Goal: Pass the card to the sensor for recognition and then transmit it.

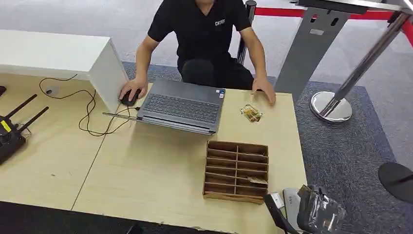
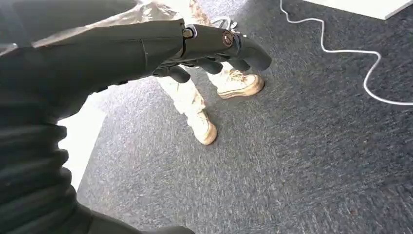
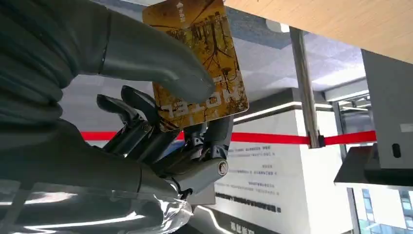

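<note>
Gold card pinched between right hand thumb and fingers, off the table's near right corner; left hand hangs empty, fingers loosely curled.

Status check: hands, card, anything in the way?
Right hand pinches the card. Left hand holds nothing, hanging over carpet. Second card lies on the table near a person's hand.

Grey ribbed cover, thick grey thumb, dark fingers, silver screws
</note>
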{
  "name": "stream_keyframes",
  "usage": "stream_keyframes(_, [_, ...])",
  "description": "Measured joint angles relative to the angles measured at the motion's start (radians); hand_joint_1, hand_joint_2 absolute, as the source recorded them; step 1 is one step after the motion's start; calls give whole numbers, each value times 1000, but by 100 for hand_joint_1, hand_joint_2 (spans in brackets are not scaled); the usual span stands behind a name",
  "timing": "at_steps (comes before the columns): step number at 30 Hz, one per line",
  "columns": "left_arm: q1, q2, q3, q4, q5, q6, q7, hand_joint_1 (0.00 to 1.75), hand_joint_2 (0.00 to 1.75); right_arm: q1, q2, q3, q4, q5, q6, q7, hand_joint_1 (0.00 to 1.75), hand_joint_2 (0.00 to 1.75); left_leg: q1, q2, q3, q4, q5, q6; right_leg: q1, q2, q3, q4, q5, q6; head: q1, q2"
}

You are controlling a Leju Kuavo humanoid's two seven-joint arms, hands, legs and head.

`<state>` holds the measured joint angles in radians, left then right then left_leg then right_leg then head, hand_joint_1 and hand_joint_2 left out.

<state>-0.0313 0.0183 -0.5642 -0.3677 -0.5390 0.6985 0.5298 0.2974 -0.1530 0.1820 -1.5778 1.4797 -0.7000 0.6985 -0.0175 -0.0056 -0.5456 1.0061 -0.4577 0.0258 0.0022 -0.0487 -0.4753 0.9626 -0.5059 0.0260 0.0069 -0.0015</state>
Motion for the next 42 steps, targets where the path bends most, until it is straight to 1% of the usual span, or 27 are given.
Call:
stream_keyframes(13, [1,-3,13,0,-7,0,3,0,175,0,22,-2,15,-16,0,0,175,175,0,0,0,0,0,0,0,0,0,0,0,0,0,0])
stream_keyframes(29, [1,-8,16,0,-11,0,0,0,175,-1,29,-2,27,-27,-2,0,175,175,0,0,1,0,0,0,0,0,1,0,0,0,0,0])
stream_keyframes(42, [1,-8,16,7,-8,0,-14,0,175,-10,31,-1,18,-19,-2,0,175,175,0,0,1,0,0,0,0,0,1,0,0,0,0,0])
